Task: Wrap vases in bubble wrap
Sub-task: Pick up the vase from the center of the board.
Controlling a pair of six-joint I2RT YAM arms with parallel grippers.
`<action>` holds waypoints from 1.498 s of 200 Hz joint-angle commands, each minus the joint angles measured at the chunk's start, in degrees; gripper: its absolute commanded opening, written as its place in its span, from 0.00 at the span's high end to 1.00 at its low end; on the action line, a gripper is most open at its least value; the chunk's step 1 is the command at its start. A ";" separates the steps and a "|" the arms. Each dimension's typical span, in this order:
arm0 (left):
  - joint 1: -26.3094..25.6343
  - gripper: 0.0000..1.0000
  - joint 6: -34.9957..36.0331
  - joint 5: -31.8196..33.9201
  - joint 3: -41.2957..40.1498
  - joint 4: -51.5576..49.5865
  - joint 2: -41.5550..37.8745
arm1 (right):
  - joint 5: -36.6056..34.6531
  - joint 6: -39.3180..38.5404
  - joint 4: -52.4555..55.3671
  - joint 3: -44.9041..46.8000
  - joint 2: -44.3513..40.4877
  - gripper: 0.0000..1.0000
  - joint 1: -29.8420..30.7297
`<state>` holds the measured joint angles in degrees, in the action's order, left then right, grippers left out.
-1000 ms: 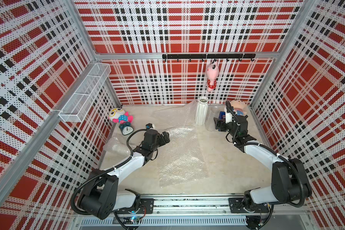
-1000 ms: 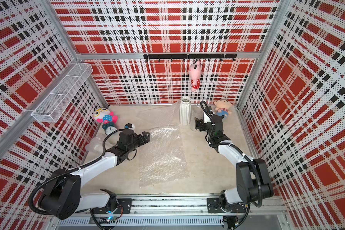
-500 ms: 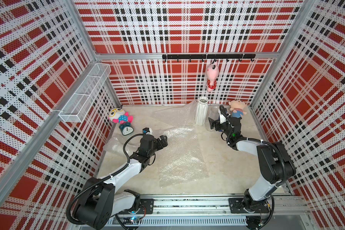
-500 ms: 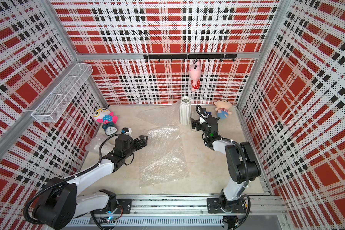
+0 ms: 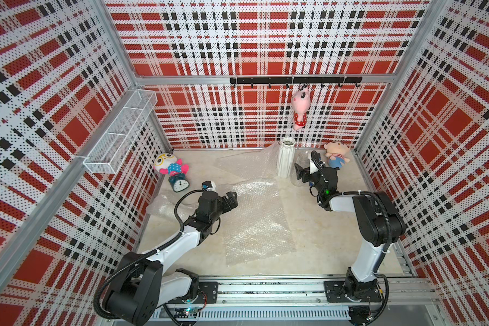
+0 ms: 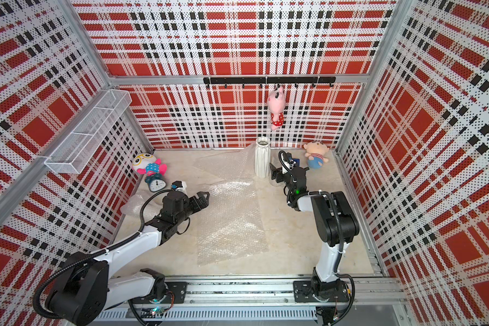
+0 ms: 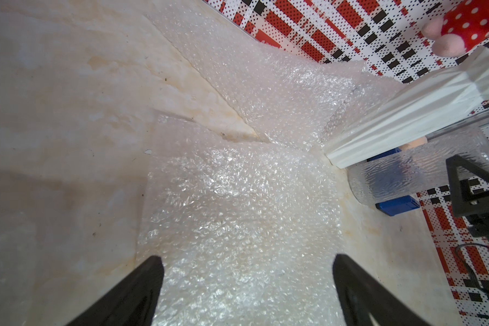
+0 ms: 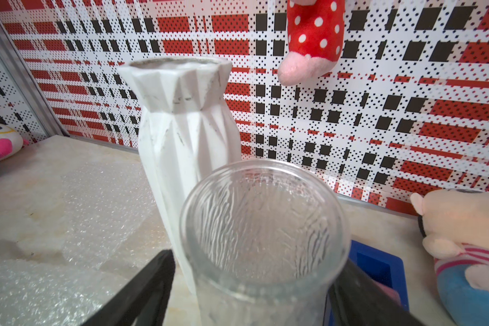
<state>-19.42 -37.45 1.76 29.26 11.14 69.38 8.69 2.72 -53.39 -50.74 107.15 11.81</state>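
Bubble wrap (image 5: 254, 220) lies in clear, glinting sheets on the table (image 5: 325, 242): a rumpled sheet (image 5: 164, 203) by the left wall; a flat middle sheet (image 6: 229, 223), spread and bare; a back sheet (image 5: 243, 163) whose corner rises against the tall white vase (image 5: 285, 161). The left gripper (image 5: 232, 198) hovers at the middle sheet's left edge, jaws spread wide, holding nothing; its wrist view shows only bubbled plastic between the fingers (image 7: 141, 288). Right of the ribbed white vase, touching or just beside it, stands the glass vase (image 8: 263, 220), upright, its wall rippled. The right gripper (image 8: 254, 271) straddles it below the rim; whether the jaws press the glass I cannot tell. The step in hand looks like fetching the glass vase; no vase is wrapped yet. Next comes a firm but gentle clamp; a lift clear of the white vase; a carry left onto the flat sheet.
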 commanded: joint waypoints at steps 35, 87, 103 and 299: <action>0.44 0.03 -0.17 -0.35 -0.40 1.30 0.74 | 0.34 0.85 -2.30 -3.25 2.37 0.13 -0.38; 0.52 0.03 0.08 -0.18 -0.08 0.66 0.05 | -0.43 2.41 0.84 -6.82 4.89 0.14 -0.39; 0.52 0.03 0.49 -0.18 -0.03 0.51 -0.21 | -0.24 2.43 0.30 -7.04 5.32 0.22 -0.39; 1.18 0.03 -2.42 5.43 -0.59 -14.64 -11.21 | -12.73 -16.33 33.14 11.37 -38.22 0.42 21.00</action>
<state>-18.09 -39.92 2.35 27.92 3.84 63.29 1.34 -6.79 -30.15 -39.16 74.41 25.87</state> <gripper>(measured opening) 0.969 0.704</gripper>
